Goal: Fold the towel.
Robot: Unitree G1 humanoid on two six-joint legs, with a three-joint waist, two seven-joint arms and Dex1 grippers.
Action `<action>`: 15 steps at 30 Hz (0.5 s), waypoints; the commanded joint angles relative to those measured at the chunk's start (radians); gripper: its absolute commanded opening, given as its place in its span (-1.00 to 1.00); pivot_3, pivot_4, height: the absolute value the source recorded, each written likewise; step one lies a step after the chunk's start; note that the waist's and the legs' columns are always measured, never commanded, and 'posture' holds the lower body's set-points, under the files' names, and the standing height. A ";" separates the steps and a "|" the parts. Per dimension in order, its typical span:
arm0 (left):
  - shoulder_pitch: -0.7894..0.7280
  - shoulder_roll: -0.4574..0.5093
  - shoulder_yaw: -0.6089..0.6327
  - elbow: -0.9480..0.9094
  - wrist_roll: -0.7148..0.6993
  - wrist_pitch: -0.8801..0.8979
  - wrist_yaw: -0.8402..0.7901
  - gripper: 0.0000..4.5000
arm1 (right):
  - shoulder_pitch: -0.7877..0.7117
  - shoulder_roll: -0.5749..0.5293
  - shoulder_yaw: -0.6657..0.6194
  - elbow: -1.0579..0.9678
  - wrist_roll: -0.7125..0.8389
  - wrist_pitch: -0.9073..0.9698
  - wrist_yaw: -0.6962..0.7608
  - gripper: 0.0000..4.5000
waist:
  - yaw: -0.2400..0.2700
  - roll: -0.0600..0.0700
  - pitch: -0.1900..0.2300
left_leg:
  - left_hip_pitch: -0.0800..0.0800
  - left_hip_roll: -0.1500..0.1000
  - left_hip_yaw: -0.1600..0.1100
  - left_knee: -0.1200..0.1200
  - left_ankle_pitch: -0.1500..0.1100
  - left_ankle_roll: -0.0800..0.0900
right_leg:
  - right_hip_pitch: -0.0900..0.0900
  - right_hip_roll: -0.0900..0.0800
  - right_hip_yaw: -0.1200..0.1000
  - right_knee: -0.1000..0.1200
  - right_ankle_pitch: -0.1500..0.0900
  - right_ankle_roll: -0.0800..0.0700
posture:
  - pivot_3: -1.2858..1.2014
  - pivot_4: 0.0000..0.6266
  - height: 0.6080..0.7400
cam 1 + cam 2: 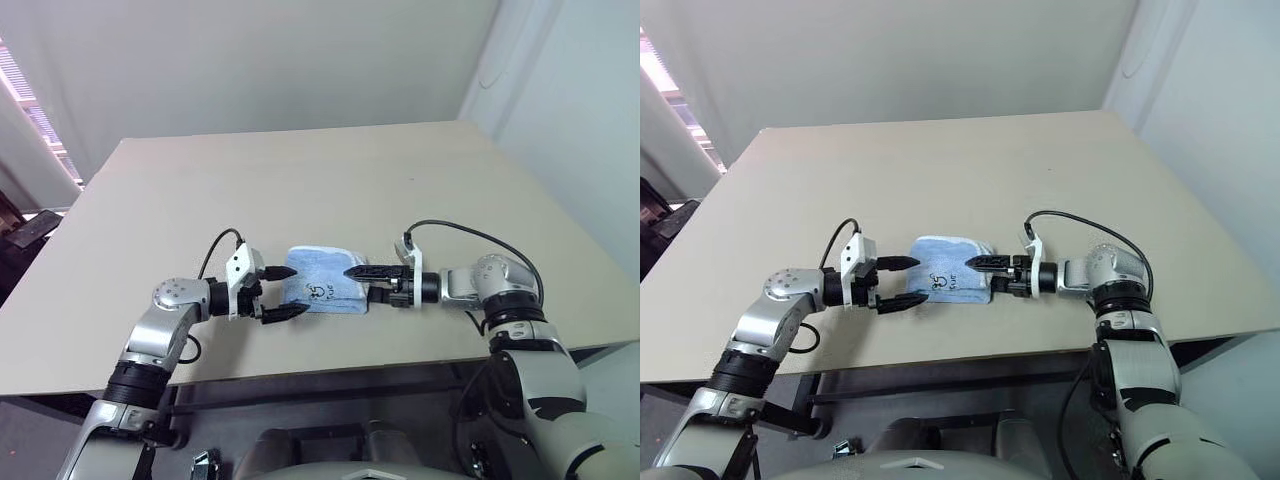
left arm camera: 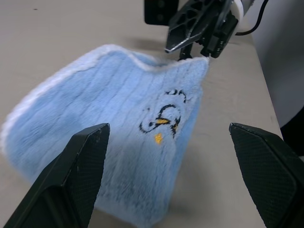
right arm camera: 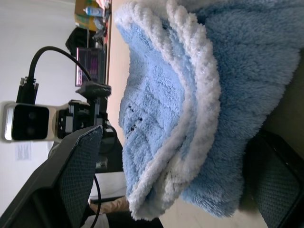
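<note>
The towel (image 1: 320,279) is located on the desk (image 1: 300,190), near the front edge and between the two arms. It is seen as a folded, light-blue bundle with several layers stacked; the white-edged borders of these layers are visible in the right wrist view. A small dark embroidered mark with a touch of yellow (image 2: 164,121) is shown on the upper face, toward the near side.

The left gripper (image 1: 279,292) is positioned just beside the towel's left end, pointing toward it. Its two black fingers (image 2: 71,178) are spread wide, one above the other in the head views, and nothing is held between them.

The right gripper (image 1: 352,272) is positioned at the towel's right end, pointing toward the left gripper. Its fingers are also spread wide, and the folded edge of the towel is seen lying between them in the right wrist view. Whether the fingers touch the cloth cannot be determined; no closed grip is shown.

A black cable (image 1: 470,232) is looped above the right wrist.
</note>
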 commanded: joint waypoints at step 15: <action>-0.036 0.003 0.004 -0.006 0.000 -0.032 0.022 0.90 | -0.061 0.075 -0.118 0.118 -0.044 -0.015 -0.106 -0.84 | -0.022 0.001 -0.001 | 0.007 0.008 -0.003 0.000 0.000 0.000 | 0.004 0.009 0.001 0.000 0.002 -0.004 | 0.03 -1.00 1.00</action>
